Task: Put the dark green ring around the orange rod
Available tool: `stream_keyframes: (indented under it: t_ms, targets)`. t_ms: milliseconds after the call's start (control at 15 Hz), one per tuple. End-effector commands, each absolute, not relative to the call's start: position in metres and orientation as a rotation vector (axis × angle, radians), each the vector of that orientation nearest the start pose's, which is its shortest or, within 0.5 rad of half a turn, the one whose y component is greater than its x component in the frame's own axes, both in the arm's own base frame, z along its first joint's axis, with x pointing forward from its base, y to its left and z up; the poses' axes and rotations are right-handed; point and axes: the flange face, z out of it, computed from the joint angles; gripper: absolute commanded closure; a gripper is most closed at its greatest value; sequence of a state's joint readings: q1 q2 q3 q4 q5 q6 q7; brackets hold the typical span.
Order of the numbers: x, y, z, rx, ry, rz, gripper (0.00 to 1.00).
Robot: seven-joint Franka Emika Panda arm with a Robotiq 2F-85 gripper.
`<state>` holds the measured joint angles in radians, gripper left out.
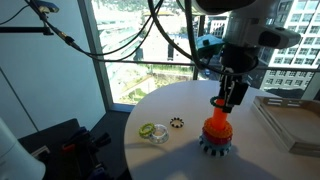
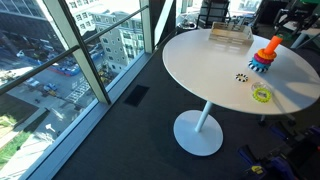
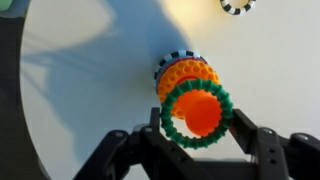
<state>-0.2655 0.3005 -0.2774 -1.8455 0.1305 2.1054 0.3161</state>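
Observation:
In the wrist view the dark green ring (image 3: 195, 142), toothed on its outer edge, sits between my gripper's (image 3: 197, 128) two fingers, which touch its sides. The top of the orange rod (image 3: 197, 112) fills most of the ring's hole. The rod's wider orange collar (image 3: 185, 75) and toothed base lie beyond. In both exterior views the orange rod (image 1: 217, 127) (image 2: 270, 47) stands upright on its grey-blue toothed base (image 1: 214, 146) (image 2: 261, 63) on the white round table (image 1: 180, 160) (image 2: 200, 65). My gripper (image 1: 228, 100) hangs straight over the rod's top.
A lime ring (image 1: 148, 130) (image 2: 262, 95) and a small black-and-white ring (image 1: 177, 123) (image 2: 241, 76) (image 3: 238, 6) lie on the table beside the base. A flat box (image 1: 290, 120) (image 2: 230, 36) sits at the table's far side. Glass windows border the table.

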Motion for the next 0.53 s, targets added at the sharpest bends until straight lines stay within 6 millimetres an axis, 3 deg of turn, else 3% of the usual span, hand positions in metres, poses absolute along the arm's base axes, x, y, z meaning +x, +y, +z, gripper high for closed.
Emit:
stream_keyframes:
  t_ms: [0, 467]
  targets:
    - [0.533, -0.307, 0.349, -2.776, 1.371, 0.031, 0.55]
    - [0.543, -0.308, 0.356, -2.788, 1.383, -0.029, 0.55]
